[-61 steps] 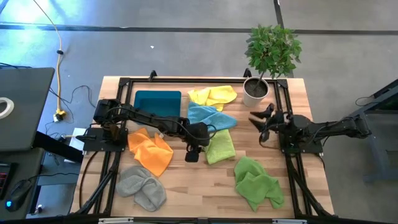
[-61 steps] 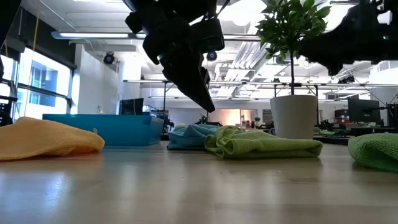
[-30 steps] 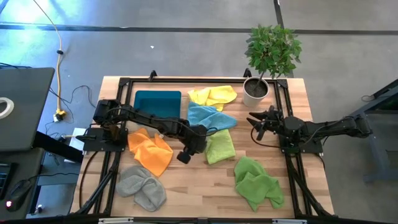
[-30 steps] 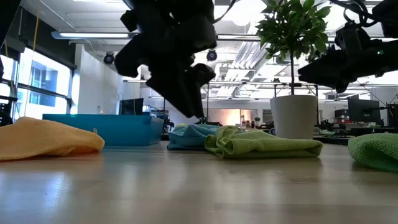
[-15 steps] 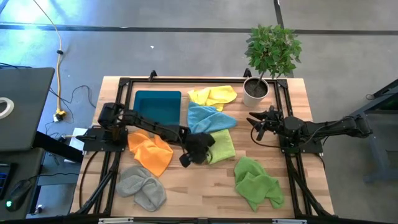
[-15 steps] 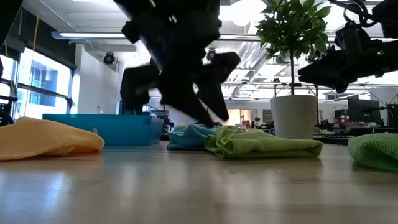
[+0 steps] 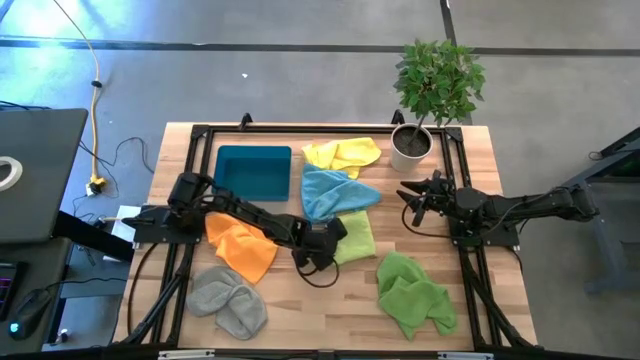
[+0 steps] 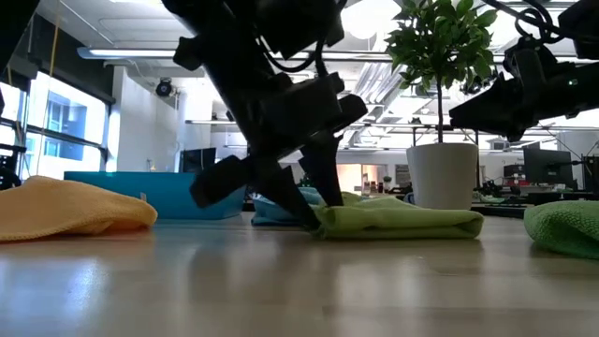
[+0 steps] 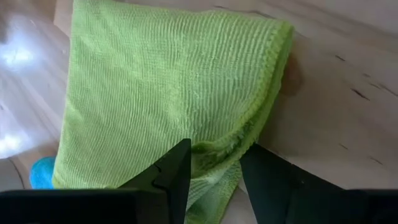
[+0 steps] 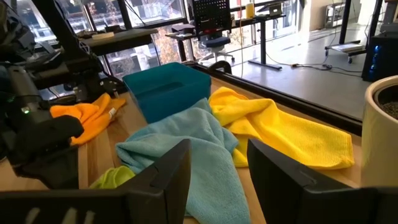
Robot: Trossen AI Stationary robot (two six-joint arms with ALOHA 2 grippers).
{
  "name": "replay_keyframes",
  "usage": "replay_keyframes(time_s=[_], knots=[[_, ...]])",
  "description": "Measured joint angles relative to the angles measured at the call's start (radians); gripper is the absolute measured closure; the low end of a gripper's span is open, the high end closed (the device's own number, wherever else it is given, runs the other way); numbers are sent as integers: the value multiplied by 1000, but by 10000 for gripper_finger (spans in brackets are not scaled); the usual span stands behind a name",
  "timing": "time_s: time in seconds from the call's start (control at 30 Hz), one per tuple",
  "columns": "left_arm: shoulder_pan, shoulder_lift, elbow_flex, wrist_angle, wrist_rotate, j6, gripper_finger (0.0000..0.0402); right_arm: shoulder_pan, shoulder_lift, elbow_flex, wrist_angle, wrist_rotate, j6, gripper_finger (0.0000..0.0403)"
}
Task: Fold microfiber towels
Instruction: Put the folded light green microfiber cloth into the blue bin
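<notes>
Left tool (image 7: 312,258): low on the surface at the near edge of the light green towel (image 7: 352,236), fingers parted with the towel's folded hem lying in the gap between them; not pinched, as far as the left wrist view shows.
Why there: judging by the task, the hem is the handiest place to lift from, so the tool is set at that edge to pinch it and carry it over.
Light green towel, close up (image 9: 168,87): lies flat, already doubled at one corner, ribbed weave up; soft enough that it should drape once lifted.
Light blue towel (image 7: 335,190): bunched just behind the green one, their edges touching, so a lift may drag it.
Yellow towel (image 7: 343,154): crumpled behind the blue, near the teal tray (image 7: 253,170).
Orange towel (image 7: 241,242): just beside the left arm, loosely heaped.
Grey towel (image 7: 229,300): at the front left, well apart.
Brighter green towel (image 7: 412,291): front right, crumpled.
Right tool (image 7: 412,203): waits in the air beside the potted plant (image 7: 427,95), fingers parted, holding nothing.
Surface (image 7: 320,310): wooden; a bare stretch in front gives room for folding.
</notes>
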Motion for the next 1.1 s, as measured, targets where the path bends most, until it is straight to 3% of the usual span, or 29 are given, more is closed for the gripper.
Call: replay_keyframes(time_s=[0.37, 0.6, 1.1], knots=[[-20, -2, 21, -26, -60, -53, 245, 0, 0, 0, -5, 0, 0, 254], [-52, -1, 57, -168, -95, -11, 230, 0, 0, 0, -5, -4, 0, 254], [-20, 57, 62, -78, -98, 60, 229, 0, -1, 0, -9, -3, 0, 254]])
